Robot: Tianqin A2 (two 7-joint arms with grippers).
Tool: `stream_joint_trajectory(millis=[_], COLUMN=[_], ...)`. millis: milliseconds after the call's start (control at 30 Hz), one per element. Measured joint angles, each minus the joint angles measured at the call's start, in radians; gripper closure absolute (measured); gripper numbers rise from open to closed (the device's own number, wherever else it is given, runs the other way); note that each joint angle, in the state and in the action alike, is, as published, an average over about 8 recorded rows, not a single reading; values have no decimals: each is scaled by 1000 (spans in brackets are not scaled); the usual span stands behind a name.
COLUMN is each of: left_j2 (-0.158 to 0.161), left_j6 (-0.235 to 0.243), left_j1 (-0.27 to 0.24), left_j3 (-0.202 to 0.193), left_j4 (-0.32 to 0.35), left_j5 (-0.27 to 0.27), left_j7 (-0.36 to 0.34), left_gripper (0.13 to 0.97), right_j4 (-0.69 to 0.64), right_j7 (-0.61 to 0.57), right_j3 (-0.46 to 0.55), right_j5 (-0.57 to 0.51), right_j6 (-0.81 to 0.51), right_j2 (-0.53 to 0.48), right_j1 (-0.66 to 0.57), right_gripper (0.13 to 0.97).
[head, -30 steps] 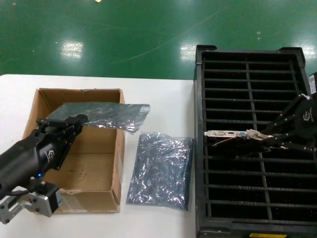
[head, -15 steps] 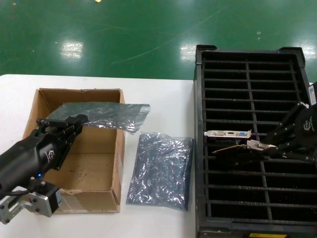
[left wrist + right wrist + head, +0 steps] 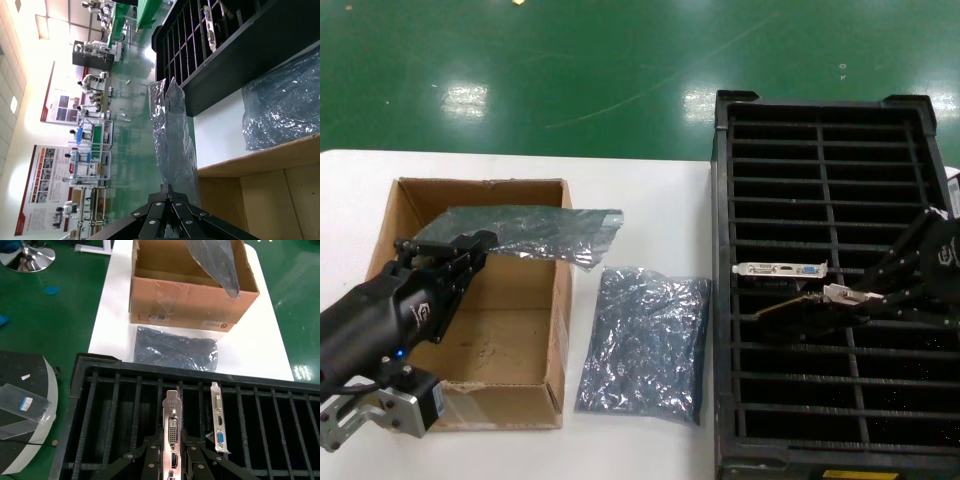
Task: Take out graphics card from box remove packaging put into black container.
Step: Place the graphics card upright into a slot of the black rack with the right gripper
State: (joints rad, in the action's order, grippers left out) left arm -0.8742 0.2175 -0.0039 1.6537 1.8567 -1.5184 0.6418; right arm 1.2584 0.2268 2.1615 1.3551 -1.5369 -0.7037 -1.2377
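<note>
My right gripper (image 3: 865, 297) is shut on a graphics card (image 3: 800, 303), held by its silver bracket (image 3: 171, 425) over the black container (image 3: 722, 300), one row nearer than a second card (image 3: 780, 269) that stands in a slot. My left gripper (image 3: 485, 240) is shut on the packaging (image 3: 540, 232), a crinkled silver bag hanging level above the open brown box (image 3: 560, 310). In the left wrist view the bag (image 3: 175, 135) runs out from the closed jaws of the left gripper (image 3: 169, 189). The right wrist view shows the right gripper (image 3: 171, 440) clamping the bracket from both sides.
Another crinkled grey bag (image 3: 645, 345) lies flat on the white table (image 3: 650, 210) between box and crate. The crate's slots are narrow and many stand unfilled. Green floor lies beyond the table's far edge. A round dark stand (image 3: 25, 405) sits on the floor beside the crate.
My right gripper has carried the card about one slot row nearer to me, away from the standing card. The left arm and its bag have not moved.
</note>
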Motion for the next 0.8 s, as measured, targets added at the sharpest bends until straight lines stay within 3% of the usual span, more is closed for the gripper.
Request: stream_joint_trajectory(millis=[333,800], left_j2=[0,0], left_j6=[0,0], left_j1=[0,0], left_j3=[0,0], left_j4=[0,0], left_j5=[0,0], left_j7=[0,0], left_gripper=[957,957], right_j4=[53,-11], right_j7=[-1,-29], right_j3=[-15,0], right_j5=[19,-12], right_j6=[-12,3], right_j2=[-26,5], right_j1=[23,0], right_gripper=[908,908])
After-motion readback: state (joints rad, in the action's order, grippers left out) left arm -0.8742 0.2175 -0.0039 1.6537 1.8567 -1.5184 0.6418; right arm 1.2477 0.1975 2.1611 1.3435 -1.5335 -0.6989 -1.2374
